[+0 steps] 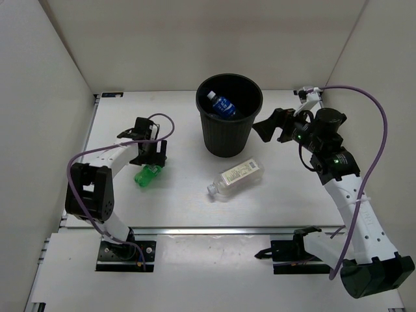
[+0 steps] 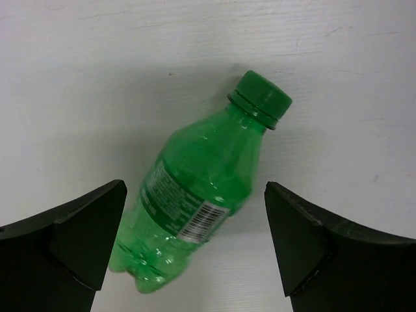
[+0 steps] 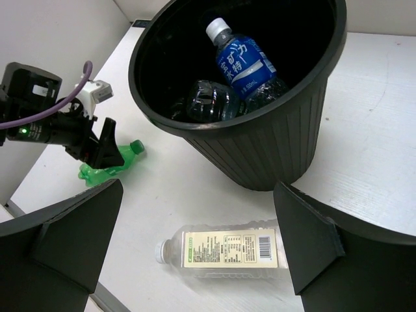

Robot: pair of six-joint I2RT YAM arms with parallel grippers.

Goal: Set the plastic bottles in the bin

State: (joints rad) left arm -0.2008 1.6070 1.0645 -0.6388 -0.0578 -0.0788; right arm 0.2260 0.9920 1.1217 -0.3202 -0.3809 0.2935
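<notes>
Well, my left gripper (image 2: 194,188) hangs spread as wide as it goes, directly over the green-label bottle (image 2: 208,156), with one finger on either side of its body. Neither touches the plastic, so it has hold of nothing. That bottle lies on its side on the table (image 1: 182,208), well to the left of the bin (image 3: 286,130), its green cap (image 2: 263,97) pointing away and to one side. I judge I am straddling it this way so that closing would pinch it across the waist. It sits a little askew to my jaws, though, and a round, light bottle like this may swivel or roll before the grip settles.

My right gripper (image 3: 198,188) is just as wide open and empty, held up beside the bin on its right. From there its camera looks over the rim, which seems a sensible waiting place clear of the left arm's path. The blue-label bottle (image 3: 246,62) is already inside the bin, leaning cap-up against the wall, with something clear beside it that I cannot make out. The cream-label bottle (image 3: 227,250) lies flat on the table, just in front of the bin's base, not yet picked up
</notes>
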